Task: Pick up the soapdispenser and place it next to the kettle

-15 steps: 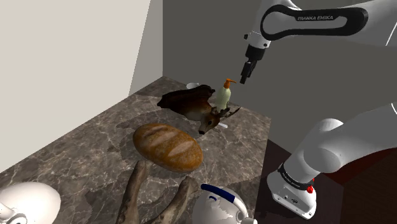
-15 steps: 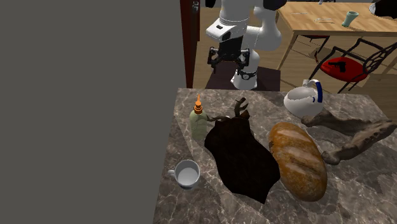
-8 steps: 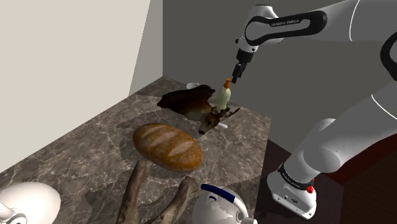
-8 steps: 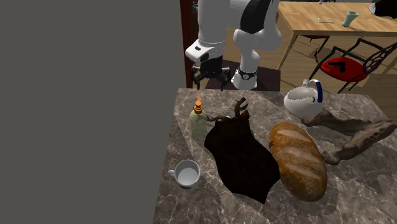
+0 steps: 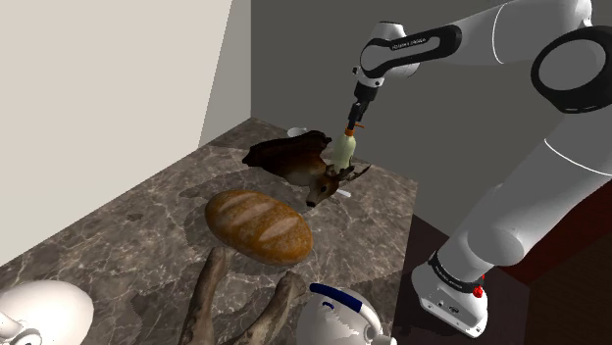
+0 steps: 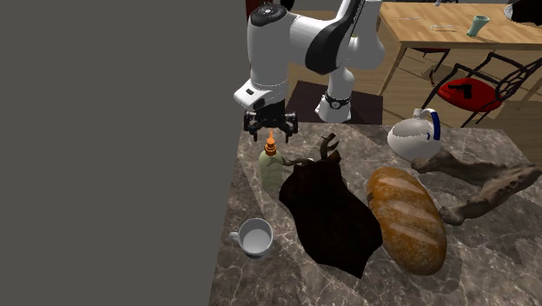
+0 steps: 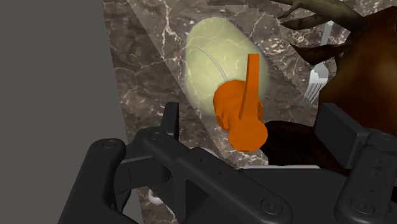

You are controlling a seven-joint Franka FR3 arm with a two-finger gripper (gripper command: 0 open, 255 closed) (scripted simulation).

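Directly above the soap bottle's orange pump (image 7: 242, 108), I am holding my gripper (image 6: 270, 132) wide open, one black finger standing off to each side of the pump and neither one touching it. The soap bottle (image 6: 272, 167) is standing upright on the marble counter (image 6: 486, 261), close to the corner by the grey wall at the second exterior view's left.

Closing at this height would be catching only the thin spout, which I judge would twist or slip. I am planning to come straight down until my pads are level with the orange collar or the top of the pale green body, and only then to squeeze.

A dark deer figure (image 6: 330, 213) is lying just beside the bottle, its antlers reaching toward my side of the counter, so I am wanting a clean vertical drop and an equally straight lift before any sideways travel. The white kettle (image 6: 415, 137) with its blue handle is waiting well apart along the same edge, past those antlers.
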